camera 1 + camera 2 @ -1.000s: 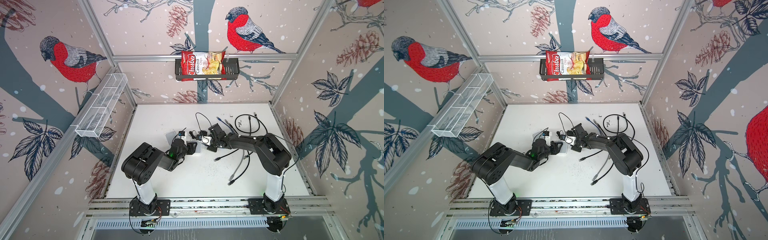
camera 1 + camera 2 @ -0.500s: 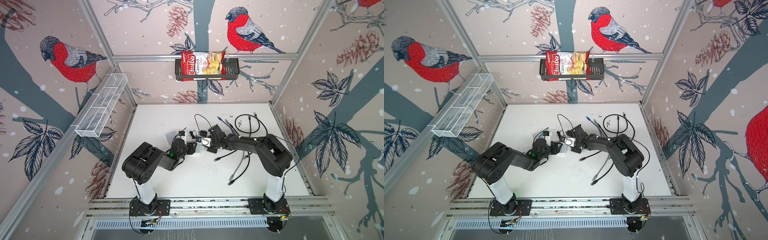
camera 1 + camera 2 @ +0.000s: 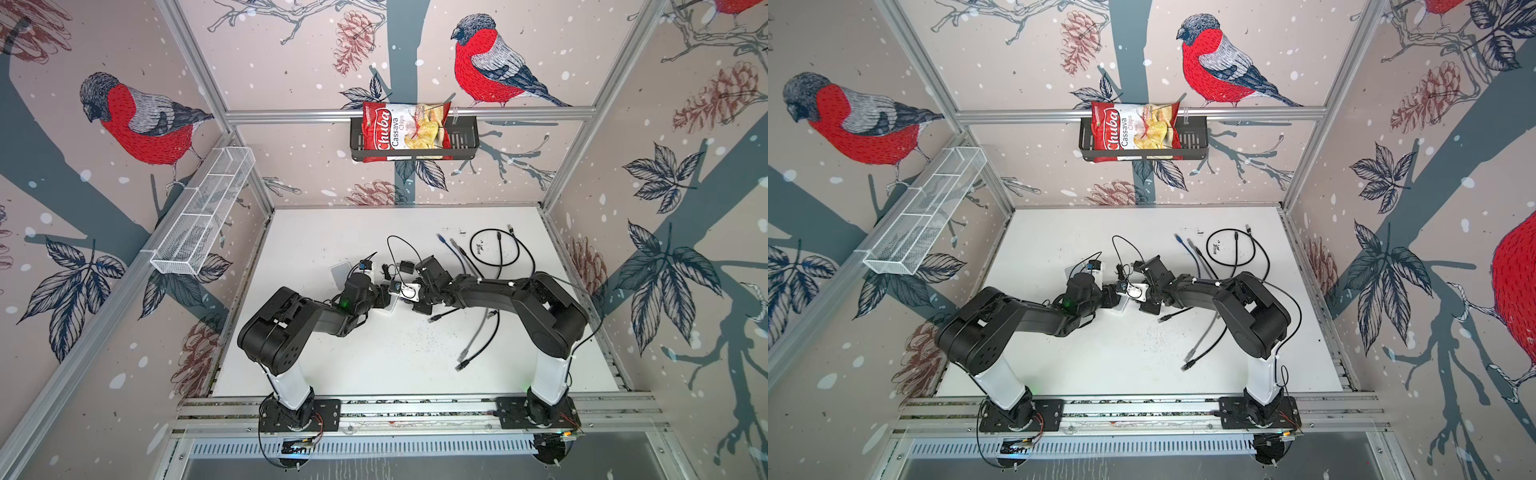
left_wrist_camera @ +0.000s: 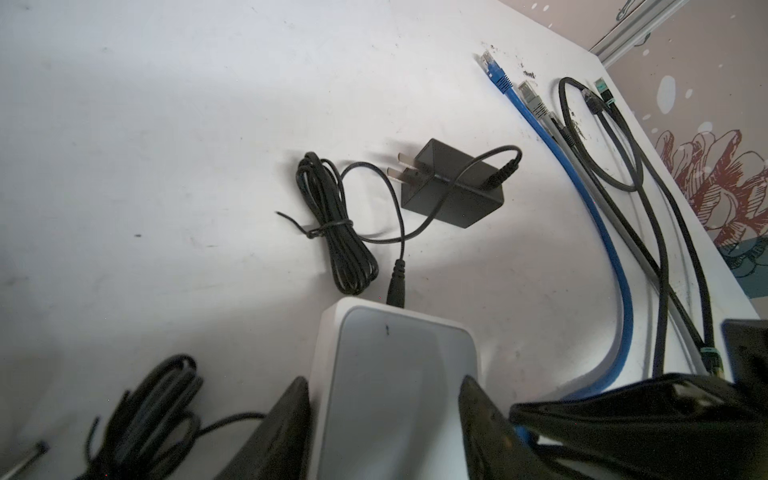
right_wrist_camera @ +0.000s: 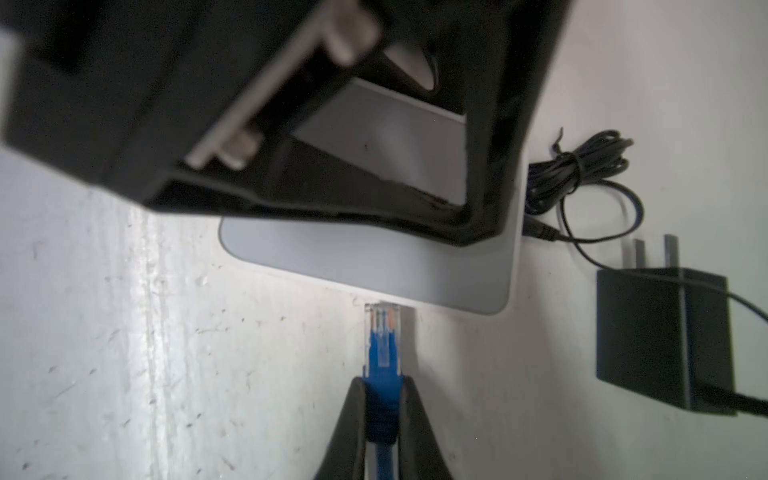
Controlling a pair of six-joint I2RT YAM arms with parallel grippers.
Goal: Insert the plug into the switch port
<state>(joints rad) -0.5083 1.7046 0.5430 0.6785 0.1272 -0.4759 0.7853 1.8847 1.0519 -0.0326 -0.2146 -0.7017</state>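
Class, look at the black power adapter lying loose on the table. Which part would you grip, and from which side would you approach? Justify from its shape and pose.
Grip the black power adapter across its two long flat sides, coming down from above. It lies flat, so the box gives parallel faces. Avoid the prongs at one end and the thin cord draped over it.

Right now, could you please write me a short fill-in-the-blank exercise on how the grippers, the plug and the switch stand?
1. The right gripper is shut on a cable whose boot is ____ in colour.
2. The clear plug points at the edge of the white ____.
3. The left gripper has one finger on each side of the ____.
4. The black power adapter lies with its two metal ____ bare, plugged into nothing.

Missing words: blue; switch; switch; prongs
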